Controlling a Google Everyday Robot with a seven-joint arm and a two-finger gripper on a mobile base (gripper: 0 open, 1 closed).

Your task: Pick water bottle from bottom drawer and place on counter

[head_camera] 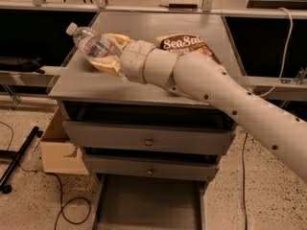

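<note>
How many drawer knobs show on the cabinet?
2: one knob on the upper drawer front, another on the front below it. The front of the open bottom drawer is out of frame, so more may be hidden. The tool grips the water bottle over the counter.

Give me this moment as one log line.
phase: place | gripper: shut on bottle, over counter, left side | bottle: tilted, cap up-left, not yet released | bottom drawer: open | chip bag: on counter

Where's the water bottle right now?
In the camera view, the water bottle is tilted in the gripper over the left side of the counter, cap pointing up-left, left of the chip bag.
</note>
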